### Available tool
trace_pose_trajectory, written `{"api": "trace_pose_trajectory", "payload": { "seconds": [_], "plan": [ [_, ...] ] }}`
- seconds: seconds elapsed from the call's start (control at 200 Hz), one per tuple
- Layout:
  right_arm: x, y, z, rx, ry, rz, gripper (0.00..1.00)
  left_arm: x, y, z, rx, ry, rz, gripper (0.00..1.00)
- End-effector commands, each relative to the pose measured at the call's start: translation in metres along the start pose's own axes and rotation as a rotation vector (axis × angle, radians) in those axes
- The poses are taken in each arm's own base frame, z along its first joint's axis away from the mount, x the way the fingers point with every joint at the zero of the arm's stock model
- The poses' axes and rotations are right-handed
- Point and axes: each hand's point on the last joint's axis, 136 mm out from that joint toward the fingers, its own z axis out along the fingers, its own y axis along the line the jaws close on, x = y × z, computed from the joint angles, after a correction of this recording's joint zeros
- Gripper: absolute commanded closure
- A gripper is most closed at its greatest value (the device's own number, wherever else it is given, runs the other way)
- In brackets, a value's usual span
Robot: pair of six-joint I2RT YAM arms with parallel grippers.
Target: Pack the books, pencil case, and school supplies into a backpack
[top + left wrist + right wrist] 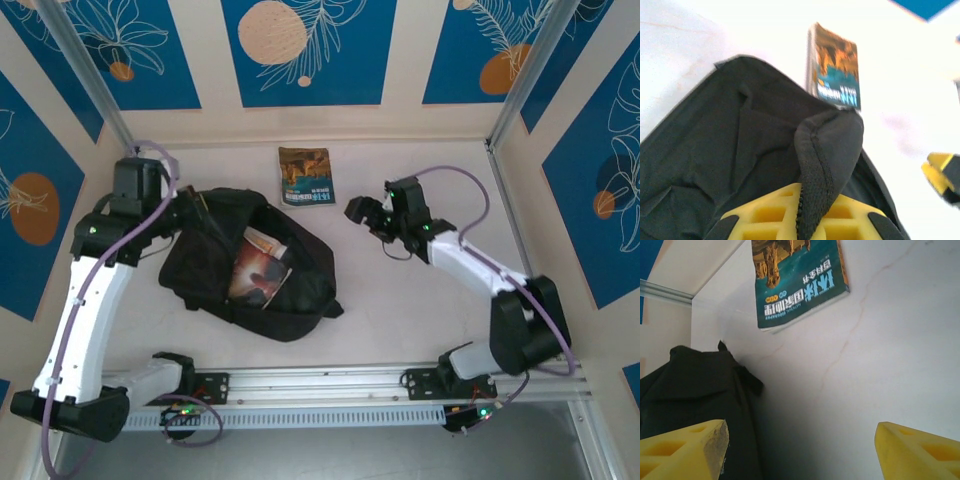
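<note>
The black backpack (215, 262) lies open at the table's left-middle, with a dark brown book (258, 272) and another book's edge showing in its mouth. My left gripper (807, 202) is shut on the backpack's zipped rim (827, 145), at the bag's far left corner (197, 207). A blue-and-orange book (305, 177) lies flat on the table behind the bag, also in the wrist views (836, 67) (797, 280). My right gripper (363, 212) hangs open to the right of the bag and the book, with nothing between its fingers (687, 450). The pencil case and school supplies are hidden from view.
White tabletop (420, 300) stretches right of the bag under my right arm. Patterned blue-and-cream walls (300, 50) close in the back and sides. A metal rail (330, 380) runs along the near edge between the arm bases.
</note>
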Motion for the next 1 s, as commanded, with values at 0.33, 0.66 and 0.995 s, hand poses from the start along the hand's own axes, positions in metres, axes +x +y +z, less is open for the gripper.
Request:
{"api": "trace_pose_trajectory", "payload": {
  "seconds": [0.33,0.66,0.995],
  "plan": [
    [-0.032,-0.008,0.114,0.078,0.179,0.061,0.23,-0.15,0.027,-0.039,-0.24,-0.444,-0.086,1.0],
    [-0.031,-0.028,0.172,0.108,0.3,0.13,0.29,-0.052,-0.023,0.121,0.09,0.115,-0.036,1.0],
    [-0.052,-0.011,0.177,0.179,0.234,-0.127,0.57,0.006,-0.007,0.158,-0.018,0.241,0.061,0.94]
  ]
}}
